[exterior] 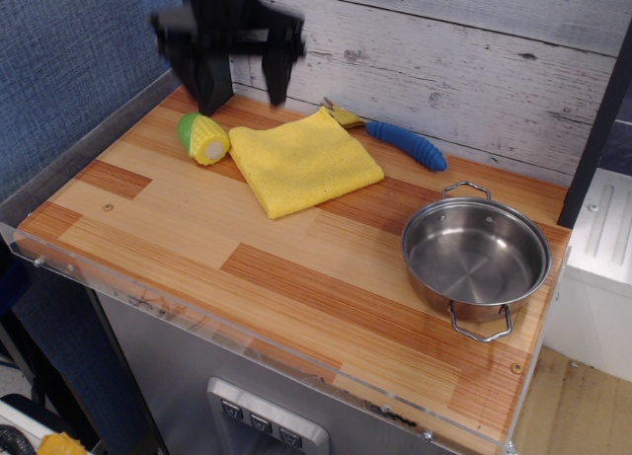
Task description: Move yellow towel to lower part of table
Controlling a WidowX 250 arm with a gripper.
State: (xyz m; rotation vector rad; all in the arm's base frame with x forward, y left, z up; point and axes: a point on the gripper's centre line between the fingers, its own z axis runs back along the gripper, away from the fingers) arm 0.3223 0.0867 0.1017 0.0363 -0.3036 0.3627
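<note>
The yellow towel [304,162] lies folded and flat on the far middle of the wood-plank table [296,277]. My gripper [240,85] is black and blurred by motion. It hangs above the table's far left, just behind and left of the towel, not touching it. Its two fingers [277,75] stand well apart, with nothing between them.
A yellow-and-green toy corn cob [204,137] lies against the towel's left edge. A blue-handled utensil [407,144] lies behind the towel by the white plank wall. A steel pot [475,256] stands at the right. A clear acrylic rim [197,327] runs along the front edge.
</note>
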